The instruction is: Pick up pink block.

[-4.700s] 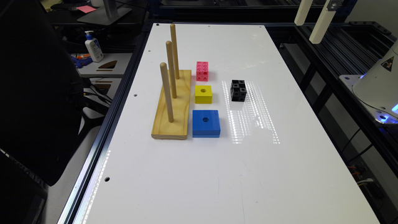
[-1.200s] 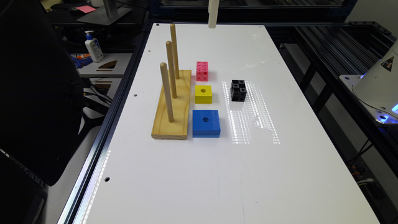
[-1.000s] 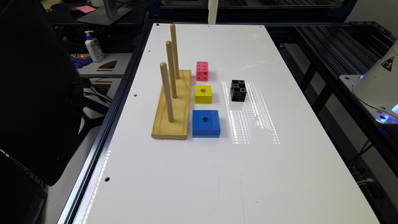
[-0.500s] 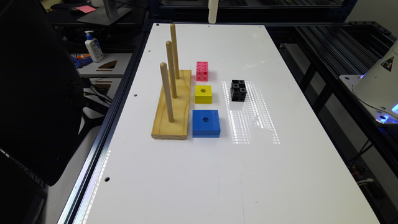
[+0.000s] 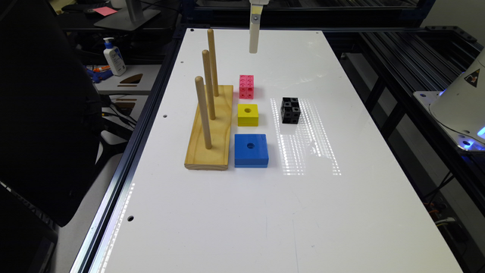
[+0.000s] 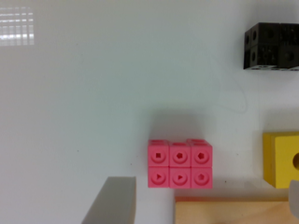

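Exterior view first, reading from its left: we see a lotion bottle [image 5: 114, 56] on a side shelf off the white table [image 5: 265, 212]. Next on the table comes the wooden base [image 5: 212, 132] with three upright pegs [image 5: 209, 84] in a row. Just beside the base, toward the exterior view's right, three blocks sit in a line running away from the camera: the blue block [image 5: 251, 150] nearest, the yellow block [image 5: 248, 115] in the middle, and the pink block [image 5: 246, 86] farthest. The pink block rests flat on the table, close to the base's far end and apart from the yellow block. Further to the exterior view's right, well apart from that line, sits the black block [image 5: 290, 110], roughly level with the yellow one.

Above the far part of the table we see the gripper [image 5: 254, 38] hanging in the air, clear of the pink block and beyond it.

Wrist view: we see one grey finger [image 6: 112, 200] at the frame's edge, then the pink block [image 6: 180, 163], two rows of three holed cubes, untouched beside the wooden base [image 6: 231, 212]. The other finger barely shows at the far edge, so the jaws stand wide apart with nothing between them. The yellow block [image 6: 280, 158] and black block [image 6: 271, 45] follow.
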Available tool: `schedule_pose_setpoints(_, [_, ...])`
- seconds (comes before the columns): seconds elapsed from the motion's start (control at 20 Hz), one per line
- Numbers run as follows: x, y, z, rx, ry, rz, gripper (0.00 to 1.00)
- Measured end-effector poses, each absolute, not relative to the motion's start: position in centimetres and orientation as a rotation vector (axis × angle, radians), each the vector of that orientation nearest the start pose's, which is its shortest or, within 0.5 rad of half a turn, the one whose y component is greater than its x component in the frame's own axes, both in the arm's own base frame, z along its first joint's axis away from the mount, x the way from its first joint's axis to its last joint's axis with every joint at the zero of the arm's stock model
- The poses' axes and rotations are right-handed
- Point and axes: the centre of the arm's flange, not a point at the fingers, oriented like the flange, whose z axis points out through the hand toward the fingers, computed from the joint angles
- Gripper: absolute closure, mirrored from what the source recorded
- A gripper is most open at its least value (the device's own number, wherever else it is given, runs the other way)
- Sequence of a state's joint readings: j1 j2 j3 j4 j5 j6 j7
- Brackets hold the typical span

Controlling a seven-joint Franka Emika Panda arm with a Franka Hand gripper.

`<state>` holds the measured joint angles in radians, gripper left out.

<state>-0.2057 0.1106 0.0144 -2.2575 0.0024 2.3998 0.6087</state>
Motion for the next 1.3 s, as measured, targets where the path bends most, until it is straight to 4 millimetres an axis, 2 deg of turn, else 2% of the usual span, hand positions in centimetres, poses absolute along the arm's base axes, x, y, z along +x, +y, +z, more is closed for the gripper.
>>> schedule_pose_setpoints(0.3, [52.9, -10.2, 28.8, -2.885, 1.223, -0.030, 0.00])
schedule_pose_setpoints(0.55, [52.9, -10.2, 28.3, -2.886, 1.223, -0.023, 0.00])
schedule_pose_setpoints(0.9, [53.2, -10.3, 23.5, -2.885, 1.224, -0.018, 0.00])
schedule_pose_setpoints(1.3, [53.3, -10.3, 23.3, -2.884, 1.223, -0.024, 0.00])
